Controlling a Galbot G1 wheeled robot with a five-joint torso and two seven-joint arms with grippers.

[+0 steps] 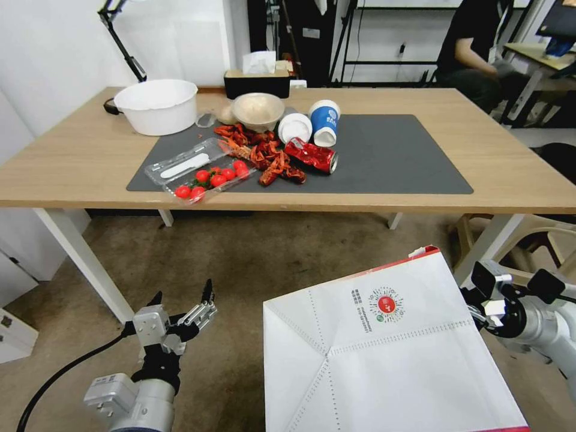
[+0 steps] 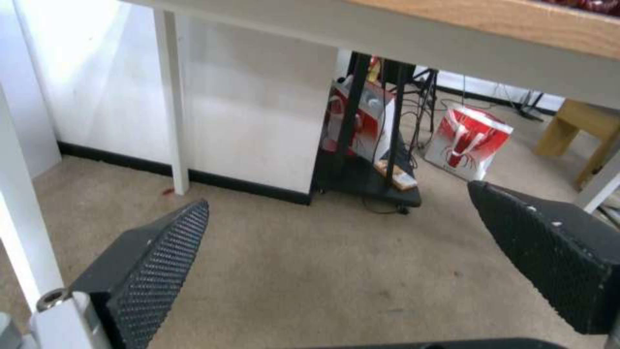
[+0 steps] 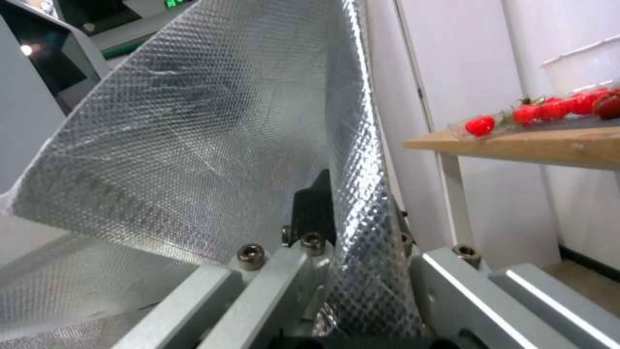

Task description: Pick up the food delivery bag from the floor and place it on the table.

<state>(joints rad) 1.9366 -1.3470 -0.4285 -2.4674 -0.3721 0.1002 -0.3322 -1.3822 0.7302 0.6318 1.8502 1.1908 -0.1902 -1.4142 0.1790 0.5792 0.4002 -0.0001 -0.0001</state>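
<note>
A: Where is the bag?

B: Off the floor, tilted, one foil-lined wall clamped in the right end effector, short of the counter ahead.

A: The left end effector?

B: Spread wide and empty, low, well apart from the bag.

A: The risk?

B: A one-wall pinch could slip or tear; the swinging bag could strike the counter edge or the can.

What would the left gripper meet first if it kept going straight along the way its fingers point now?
Probably the floor: the open left gripper hangs low before the table, angled toward carpet beneath it. The black cart sits farther on; depth is unclear.
</note>
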